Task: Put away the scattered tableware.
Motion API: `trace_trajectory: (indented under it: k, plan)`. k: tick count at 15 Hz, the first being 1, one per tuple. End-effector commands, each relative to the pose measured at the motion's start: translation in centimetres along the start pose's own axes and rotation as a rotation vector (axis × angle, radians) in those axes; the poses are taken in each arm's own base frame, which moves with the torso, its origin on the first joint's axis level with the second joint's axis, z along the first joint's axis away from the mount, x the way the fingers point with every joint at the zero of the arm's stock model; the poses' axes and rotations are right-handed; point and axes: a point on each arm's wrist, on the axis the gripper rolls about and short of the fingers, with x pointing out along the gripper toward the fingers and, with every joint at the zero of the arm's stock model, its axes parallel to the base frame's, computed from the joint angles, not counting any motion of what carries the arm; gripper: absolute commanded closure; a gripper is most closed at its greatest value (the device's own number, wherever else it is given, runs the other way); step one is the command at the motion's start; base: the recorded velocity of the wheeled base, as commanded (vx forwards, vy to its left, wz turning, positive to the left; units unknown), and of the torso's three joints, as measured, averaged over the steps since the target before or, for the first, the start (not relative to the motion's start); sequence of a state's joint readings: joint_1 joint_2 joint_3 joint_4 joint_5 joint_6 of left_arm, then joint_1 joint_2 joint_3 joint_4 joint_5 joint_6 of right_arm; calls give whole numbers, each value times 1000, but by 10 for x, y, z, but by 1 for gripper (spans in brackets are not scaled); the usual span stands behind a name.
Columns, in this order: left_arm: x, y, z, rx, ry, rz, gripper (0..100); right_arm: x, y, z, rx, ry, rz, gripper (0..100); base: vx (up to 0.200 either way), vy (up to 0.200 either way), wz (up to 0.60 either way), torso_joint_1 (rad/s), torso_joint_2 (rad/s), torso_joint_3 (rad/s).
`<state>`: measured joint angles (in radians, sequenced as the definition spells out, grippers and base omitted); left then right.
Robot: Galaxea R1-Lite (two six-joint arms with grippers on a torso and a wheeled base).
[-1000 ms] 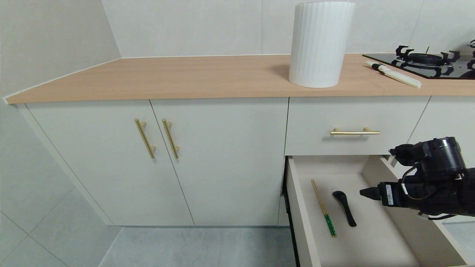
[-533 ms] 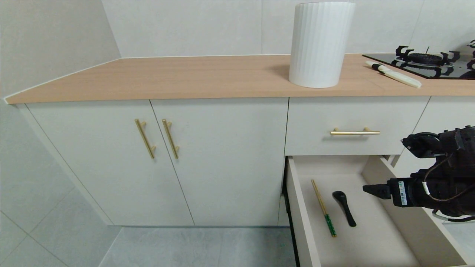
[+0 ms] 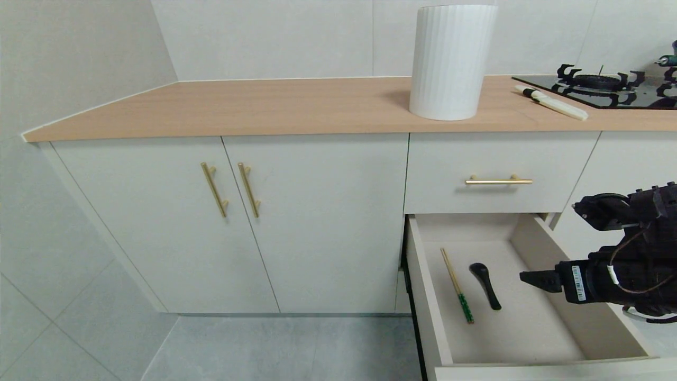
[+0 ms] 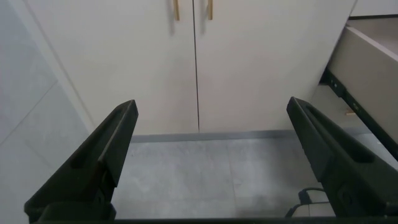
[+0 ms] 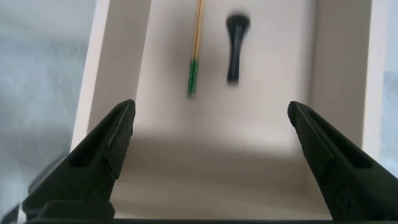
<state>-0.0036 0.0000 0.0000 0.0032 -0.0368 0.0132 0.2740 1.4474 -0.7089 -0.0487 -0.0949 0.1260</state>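
Nearest us, at the lower right of the head view, the right gripper hangs over the open drawer with its jaws spread wide and nothing between them. The left gripper is likewise spread and empty, low over the floor in front of the cabinet doors. Inside the drawer the chopsticks lie along its left side and the black spoon lies just beside them, apart from them; we judge these two as put away. Above, the upper drawer is closed. Farther back, on the countertop at the upper right of the frame, a pale knife with a dark band lies loose, between the white ribbed canister and the stove. We read the job as partly done: two pieces stowed, the knife left to fetch, and the drawer not yet pushed shut
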Motion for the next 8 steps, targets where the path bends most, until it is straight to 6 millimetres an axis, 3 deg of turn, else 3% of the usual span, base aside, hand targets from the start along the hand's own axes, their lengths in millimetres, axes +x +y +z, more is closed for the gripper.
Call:
trace_trajectory:
  k: [1, 5, 8]
  plan:
    - [0, 0, 0, 1, 0, 1, 0, 0, 0, 0, 0, 0, -1, 0, -200, 0, 0, -7, 2, 2]
    - [0, 0, 0, -1, 0, 1, 0, -18, -1, -5, -54, 21, 10, 0, 0, 0, 0, 0, 0, 0]
    - [0, 0, 0, -1, 0, 1, 0, -39, -2, -27, -238, 159, 25, 0, 0, 0, 0, 0, 0, 0]
